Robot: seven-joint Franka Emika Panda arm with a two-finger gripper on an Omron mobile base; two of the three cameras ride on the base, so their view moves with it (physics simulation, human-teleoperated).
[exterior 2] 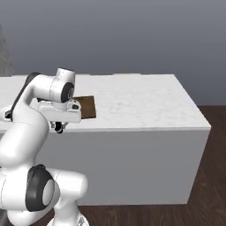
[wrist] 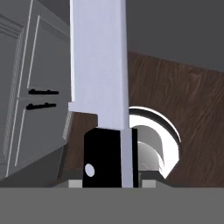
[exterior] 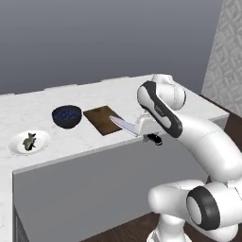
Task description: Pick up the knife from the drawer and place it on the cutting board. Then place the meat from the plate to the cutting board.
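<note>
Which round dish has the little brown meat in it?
The shallow white plate at the counter's left end holds the grey-brown meat. The dark blue bowl beside the cutting board doesn't.

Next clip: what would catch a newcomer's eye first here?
Most striking is the knife clamped in the gripper at the counter's front edge, its pale blade angled over the near corner of the cutting board. In the hand view that blade runs up the whole picture. Left of the board stand the dark blue bowl and the plate, the meat lying on the plate.
</note>
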